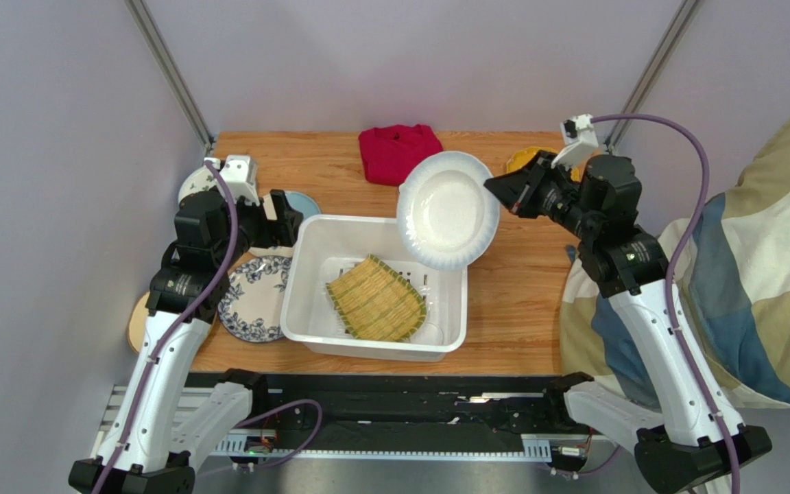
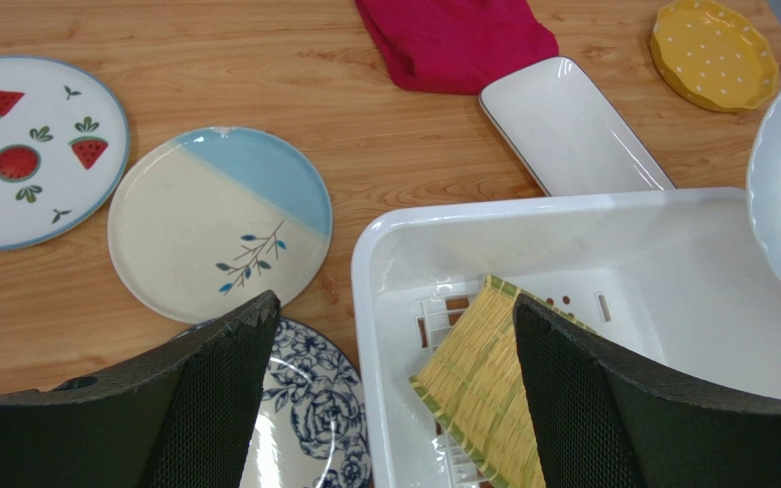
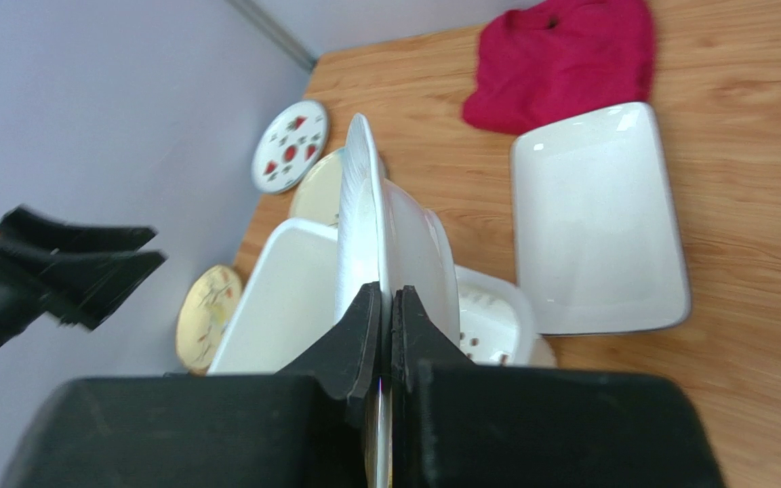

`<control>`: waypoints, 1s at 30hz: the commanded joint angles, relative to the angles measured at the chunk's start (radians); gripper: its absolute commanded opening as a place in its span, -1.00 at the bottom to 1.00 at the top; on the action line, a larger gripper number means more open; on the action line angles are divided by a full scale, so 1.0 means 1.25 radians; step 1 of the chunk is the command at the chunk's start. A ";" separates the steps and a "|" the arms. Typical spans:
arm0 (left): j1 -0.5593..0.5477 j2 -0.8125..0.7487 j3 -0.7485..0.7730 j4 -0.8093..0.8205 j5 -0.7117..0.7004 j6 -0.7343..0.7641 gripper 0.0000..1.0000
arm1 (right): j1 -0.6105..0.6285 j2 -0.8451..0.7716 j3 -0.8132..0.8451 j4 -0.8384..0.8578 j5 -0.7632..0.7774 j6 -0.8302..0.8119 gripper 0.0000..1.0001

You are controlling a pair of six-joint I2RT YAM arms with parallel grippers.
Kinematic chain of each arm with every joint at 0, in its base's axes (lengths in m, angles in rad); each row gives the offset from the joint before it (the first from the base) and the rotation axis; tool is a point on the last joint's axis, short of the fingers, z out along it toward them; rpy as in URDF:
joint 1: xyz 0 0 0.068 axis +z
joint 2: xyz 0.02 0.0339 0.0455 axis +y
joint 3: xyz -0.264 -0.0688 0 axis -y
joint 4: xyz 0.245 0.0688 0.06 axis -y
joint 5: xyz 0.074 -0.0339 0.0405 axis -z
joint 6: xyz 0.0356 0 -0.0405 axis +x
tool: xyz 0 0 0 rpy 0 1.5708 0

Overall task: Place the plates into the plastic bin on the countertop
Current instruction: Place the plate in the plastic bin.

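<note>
My right gripper (image 1: 494, 188) is shut on the rim of a white round plate (image 1: 448, 210) and holds it tilted above the far right of the white plastic bin (image 1: 368, 348). In the right wrist view the fingers pinch the plate (image 3: 364, 214) edge-on at my gripper (image 3: 385, 295). A greenish woven-look plate (image 1: 375, 298) lies in the bin. My left gripper (image 2: 393, 303) is open and empty above the bin's left rim (image 2: 384, 254), with a blue floral plate (image 2: 308, 407) below it. A cream-and-blue plate (image 2: 219, 219), a watermelon plate (image 2: 28, 153), a white rectangular plate (image 2: 573, 127) and a yellow scalloped plate (image 2: 713, 53) lie on the countertop (image 1: 512, 298).
A folded red cloth (image 1: 399, 151) lies at the back middle of the countertop. A cream plate (image 1: 140, 321) sits at the left edge beside my left arm. Grey walls enclose the left and back. A patterned cloth (image 1: 760, 257) hangs to the right of the table.
</note>
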 commanded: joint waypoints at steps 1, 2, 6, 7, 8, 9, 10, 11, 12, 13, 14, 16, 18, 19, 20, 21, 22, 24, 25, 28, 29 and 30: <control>-0.003 -0.013 -0.002 0.024 0.004 0.000 0.79 | 0.097 -0.002 0.029 0.166 -0.007 0.062 -1.00; -0.003 -0.012 -0.002 0.025 0.006 0.000 0.79 | 0.136 0.003 0.003 0.182 -0.002 0.062 -1.00; -0.003 -0.009 -0.002 0.024 0.013 -0.003 0.79 | 0.207 0.040 -0.052 0.243 0.004 0.092 -1.00; -0.003 -0.010 -0.002 0.025 0.010 -0.003 0.79 | 0.217 0.046 -0.059 0.257 0.003 0.103 -1.00; -0.003 -0.010 -0.004 0.025 0.008 -0.001 0.79 | 0.233 0.063 -0.064 0.278 0.003 0.104 -1.00; -0.003 -0.010 -0.004 0.025 0.008 0.000 0.79 | 0.242 0.070 -0.069 0.285 0.003 0.105 -1.00; -0.003 -0.009 -0.004 0.025 0.003 -0.001 0.79 | 0.248 0.078 -0.073 0.294 0.003 0.114 -1.00; -0.003 -0.012 -0.004 0.025 0.003 0.001 0.79 | 0.261 0.090 -0.074 0.307 0.003 0.115 -1.00; -0.003 -0.012 -0.004 0.025 0.003 0.001 0.79 | 0.268 0.097 -0.077 0.311 0.002 0.119 -1.00; -0.003 -0.012 -0.004 0.025 0.003 0.001 0.79 | 0.276 0.104 -0.081 0.318 0.004 0.121 -1.00; -0.003 -0.012 -0.004 0.025 0.003 0.001 0.79 | 0.291 0.110 -0.086 0.322 0.004 0.124 -1.00; -0.003 -0.012 -0.004 0.025 0.004 0.001 0.79 | 0.303 0.128 -0.110 0.345 0.007 0.136 -1.00; -0.003 -0.012 -0.004 0.025 0.004 0.001 0.79 | 0.312 0.145 -0.128 0.366 0.005 0.154 -1.00; -0.003 -0.012 -0.004 0.025 0.006 0.001 0.79 | 0.314 0.154 -0.143 0.386 0.005 0.159 -1.00; -0.003 -0.012 -0.002 0.025 0.007 0.001 0.79 | 0.318 0.159 -0.147 0.392 0.005 0.163 -1.00; -0.003 -0.010 -0.002 0.024 0.008 0.001 0.79 | 0.319 0.172 -0.148 0.392 0.004 0.163 -1.00; -0.003 -0.010 -0.002 0.025 0.009 0.000 0.79 | 0.320 0.180 -0.148 0.392 0.005 0.164 -1.00; -0.003 -0.009 -0.002 0.024 0.012 0.000 0.79 | 0.323 0.192 -0.145 0.415 0.002 0.165 -1.00; -0.003 -0.009 -0.002 0.022 0.010 0.000 0.79 | 0.324 0.205 -0.144 0.418 0.000 0.164 -1.00; -0.003 -0.009 -0.002 0.024 0.008 0.002 0.79 | 0.328 0.229 -0.151 0.434 -0.012 0.176 -1.00; -0.003 -0.008 -0.001 0.022 0.008 0.001 0.79 | 0.331 0.234 -0.161 0.440 -0.015 0.181 -1.00; -0.003 -0.007 -0.002 0.022 0.007 0.001 0.79 | 0.333 0.237 -0.170 0.448 -0.017 0.189 -1.00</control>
